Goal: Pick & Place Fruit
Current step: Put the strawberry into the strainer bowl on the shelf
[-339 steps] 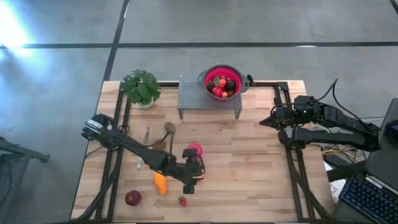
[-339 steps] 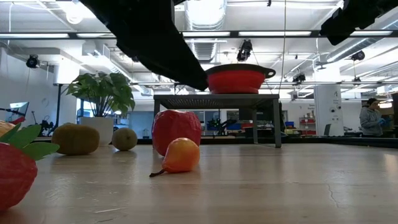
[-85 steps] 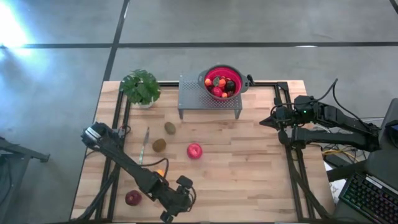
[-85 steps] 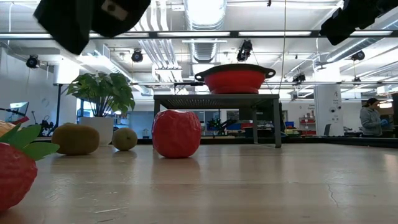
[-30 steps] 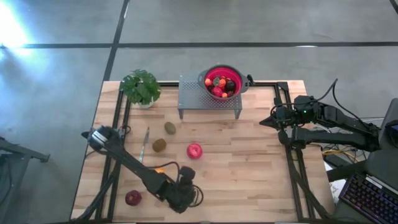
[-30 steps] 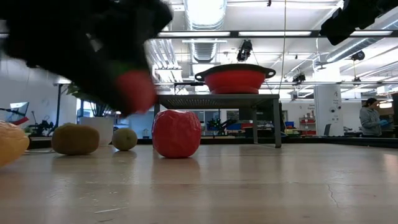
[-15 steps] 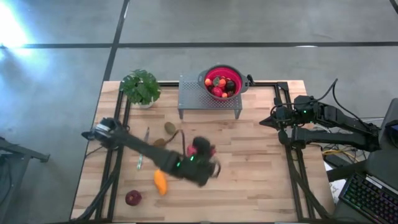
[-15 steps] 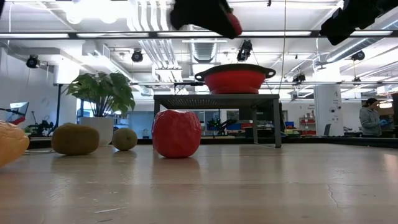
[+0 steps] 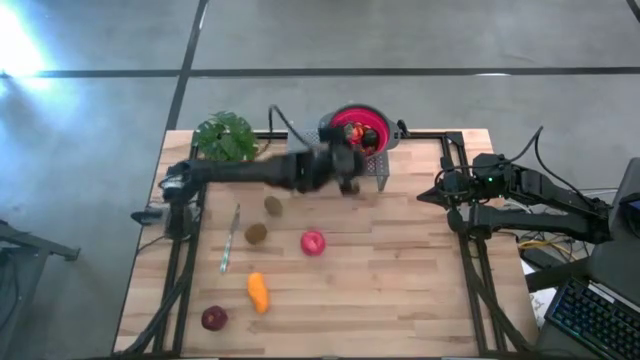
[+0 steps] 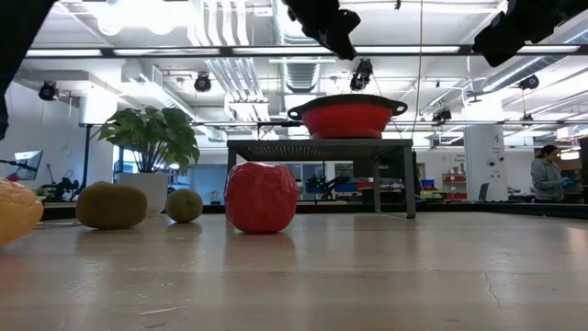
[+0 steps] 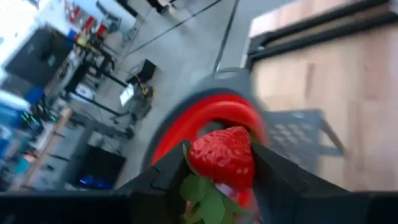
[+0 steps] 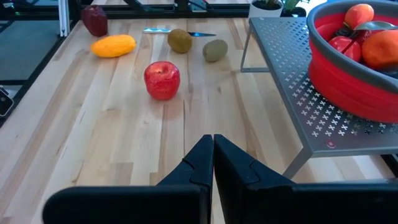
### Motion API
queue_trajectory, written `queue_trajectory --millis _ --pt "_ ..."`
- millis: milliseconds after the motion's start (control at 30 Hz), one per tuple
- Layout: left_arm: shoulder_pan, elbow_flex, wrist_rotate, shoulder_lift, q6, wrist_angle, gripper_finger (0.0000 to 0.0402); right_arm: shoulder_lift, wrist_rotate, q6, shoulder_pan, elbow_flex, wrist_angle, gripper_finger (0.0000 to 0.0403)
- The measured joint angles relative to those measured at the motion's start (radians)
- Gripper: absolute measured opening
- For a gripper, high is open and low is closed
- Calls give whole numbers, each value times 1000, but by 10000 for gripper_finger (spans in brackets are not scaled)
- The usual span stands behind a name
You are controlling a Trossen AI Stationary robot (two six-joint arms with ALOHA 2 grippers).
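Two arms at a wooden worktop (image 9: 400,290). Left gripper (image 11: 217,180) — raised over the grey perforated stand (image 9: 310,165) by the worktop's far edge, just beside the red colander bowl (image 9: 345,122) — has its fingers (image 11: 158,177) clamped on a strawberry (image 11: 222,157) with green leaves. Right gripper (image 12: 213,163) waits at the worktop's right edge, fingers pressed together and holding nothing.

Fruit on the worktop: a red apple (image 9: 313,242) near the centre; two brown kiwis (image 9: 257,233) to its left, well apart from the bowl; a long orange piece (image 9: 258,292) and a dark-red round one (image 9: 214,318) toward the near left corner. More fruit — red and orange pieces (image 12: 367,34) — lies inside the bowl on the stand. Also shown: a potted plant (image 9: 222,138) at the far left corner and a thin knife-like tool (image 9: 230,240) left of the kiwis.
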Motion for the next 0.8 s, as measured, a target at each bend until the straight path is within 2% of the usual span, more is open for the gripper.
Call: queue_trajectory --millis 167,400,633,800 --pt "149 35 172 0 -101 2 149 0 0 -1 0 0 0 8" --pt "303 13 316 0 -225 1 149 0 0 0 0 0 0 8" --pt "339 -20 404 1 -240 2 149 0 0 1 0 0 0 8" --pt "337 -38 421 4 -194 11 149 0 0 0 0 0 0 8"
